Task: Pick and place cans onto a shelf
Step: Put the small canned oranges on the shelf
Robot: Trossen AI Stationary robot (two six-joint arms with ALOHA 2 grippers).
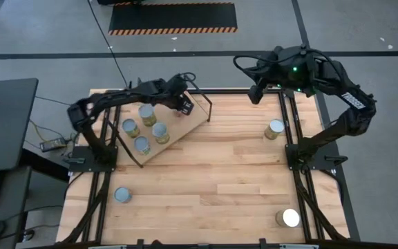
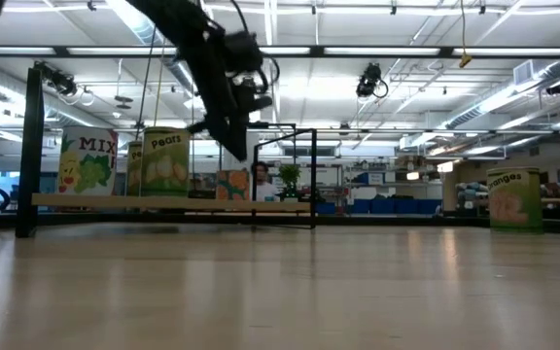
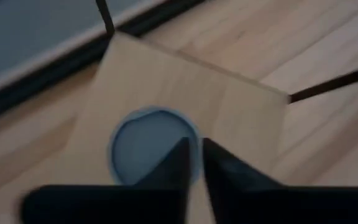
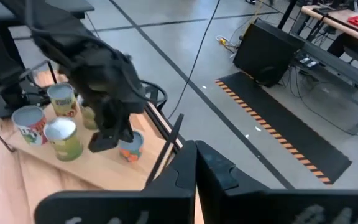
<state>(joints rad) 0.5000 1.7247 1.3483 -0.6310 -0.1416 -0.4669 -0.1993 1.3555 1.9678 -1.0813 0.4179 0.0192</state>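
The shelf [image 1: 178, 128], a light-wood board on black wire legs, stands tilted at the table's far left. Several cans stand on it [image 1: 147, 113] [image 1: 160, 131] [image 1: 141, 144]. My left gripper [image 1: 182, 104] is shut and hovers just above a blue-topped can [image 3: 149, 146] near the shelf's far right corner; the same can shows with an orange label in the right wrist view [image 4: 131, 147]. The fingers touch nothing. My right gripper [image 1: 254, 93] is shut and empty, held high over the table's far edge.
Three cans stand loose on the tabletop: one at the right [image 1: 275, 129], one at the near left [image 1: 122, 195], one at the near right [image 1: 289, 218]. Black frame rails run along both table sides [image 1: 296, 159].
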